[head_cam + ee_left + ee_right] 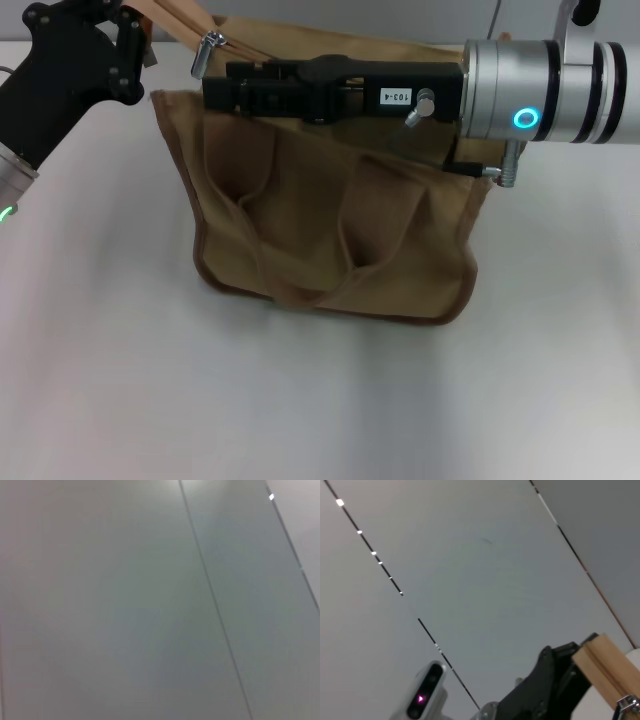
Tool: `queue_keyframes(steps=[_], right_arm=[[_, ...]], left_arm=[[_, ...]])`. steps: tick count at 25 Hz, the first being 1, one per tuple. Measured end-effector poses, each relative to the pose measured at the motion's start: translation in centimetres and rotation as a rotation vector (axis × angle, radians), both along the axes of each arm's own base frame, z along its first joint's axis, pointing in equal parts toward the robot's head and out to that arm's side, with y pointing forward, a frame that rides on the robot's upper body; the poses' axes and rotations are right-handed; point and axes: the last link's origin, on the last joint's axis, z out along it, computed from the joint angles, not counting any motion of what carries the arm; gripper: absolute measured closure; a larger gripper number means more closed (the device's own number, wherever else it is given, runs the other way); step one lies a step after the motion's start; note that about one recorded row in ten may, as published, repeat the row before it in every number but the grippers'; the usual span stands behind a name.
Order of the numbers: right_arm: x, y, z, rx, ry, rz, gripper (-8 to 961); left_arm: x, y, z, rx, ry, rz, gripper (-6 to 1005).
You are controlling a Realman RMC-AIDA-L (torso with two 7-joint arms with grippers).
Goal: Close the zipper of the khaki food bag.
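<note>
Head view: khaki food bag (330, 235) stands upright on the white table (110, 380), both loop handles flopped down over its near face. Right gripper (225, 85) reaches across the top of the bag from the right, body lying along the mouth edge, black fingers (250, 90) at the bag's top left corner. Can't tell if they're open or clamped on anything; zipper pull is visible just left of the fingertips. Left gripper (175, 30) sits just beyond those fingertips at the same corner, black fingers (185, 22) pointing toward them, closed on the bag's tan zipper end.

Left wrist view: only plain grey panels with thin seams.

Right wrist view: ceiling panels, plus the left gripper (600, 670) farther off with the bag's tan zipper end in its black fingers. The zipper pull shows here too, but not the rest of the bag.
</note>
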Motion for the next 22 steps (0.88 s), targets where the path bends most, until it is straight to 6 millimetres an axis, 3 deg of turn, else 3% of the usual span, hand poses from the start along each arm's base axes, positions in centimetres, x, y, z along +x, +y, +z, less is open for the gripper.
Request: queue_keyframes(steps=[10,22], right_arm=[[0.4,0.8,-0.3,0.006,-0.043,-0.067,272],[-1.1,2.0,-0.9,0.022,-0.11,-0.074,273]], left_arm=[[0.4,-0.6,-0.1,0.002,-0.011,-0.04,949],[0.8,-1.0,-0.9,0.0,-0.017,-0.062,947]])
